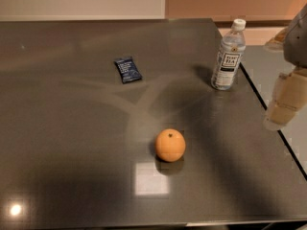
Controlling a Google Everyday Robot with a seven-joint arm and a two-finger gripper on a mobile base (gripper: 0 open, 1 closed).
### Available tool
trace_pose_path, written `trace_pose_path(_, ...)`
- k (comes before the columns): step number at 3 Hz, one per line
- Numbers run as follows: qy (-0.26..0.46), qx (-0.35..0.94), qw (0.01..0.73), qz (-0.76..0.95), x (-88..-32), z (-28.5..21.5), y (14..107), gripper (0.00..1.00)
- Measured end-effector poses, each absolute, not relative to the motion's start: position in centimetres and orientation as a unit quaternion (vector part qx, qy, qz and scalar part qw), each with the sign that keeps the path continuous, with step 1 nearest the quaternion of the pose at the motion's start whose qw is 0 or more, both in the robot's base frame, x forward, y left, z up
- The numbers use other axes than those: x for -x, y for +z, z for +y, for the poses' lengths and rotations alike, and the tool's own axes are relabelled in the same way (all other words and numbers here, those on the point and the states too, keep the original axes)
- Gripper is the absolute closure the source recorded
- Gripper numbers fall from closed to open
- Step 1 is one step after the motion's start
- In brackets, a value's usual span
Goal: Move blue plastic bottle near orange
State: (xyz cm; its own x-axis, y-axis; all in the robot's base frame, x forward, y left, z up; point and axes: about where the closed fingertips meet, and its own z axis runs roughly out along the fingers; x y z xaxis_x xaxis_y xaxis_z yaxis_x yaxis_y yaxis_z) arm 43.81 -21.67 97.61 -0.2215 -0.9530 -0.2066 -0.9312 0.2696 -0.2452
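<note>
- Dark glossy table point(72, 176) fills the near view, with a bright square reflection point(151, 178) on it, well to the left of the gripper point(283, 102) and closer to the camera
- Just beyond that reflection sits the orange point(170, 145), stem dimple up, to the gripper's left and somewhat nearer than it
- Next in depth, the gripper hangs at the right side of the view, over the table's right edge, a pale blocky shape below the grey arm point(297, 37)
- Beyond the gripper and a little to its left, the blue plastic bottle point(229, 56) stands upright with its white cap on, near it but apart
- Far to the gripper's left and slightly deeper, a dark blue snack packet point(127, 69) lies flat
- By my reading the task is barely begun: bottle and orange stand well apart, the bottle ungrasped; reaching, gripping, carrying it toward the fruit and setting it down all remain
- Nothing appears held or touched by the gripper; whether it is wide or narrow, I cannot tell
</note>
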Motion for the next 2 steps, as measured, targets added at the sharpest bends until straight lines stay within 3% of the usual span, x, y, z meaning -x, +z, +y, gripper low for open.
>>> trace_pose_path(2, -0.038, 0.588, 0.172, 0.789, -45.7, -22.4, 97.7, 0.00)
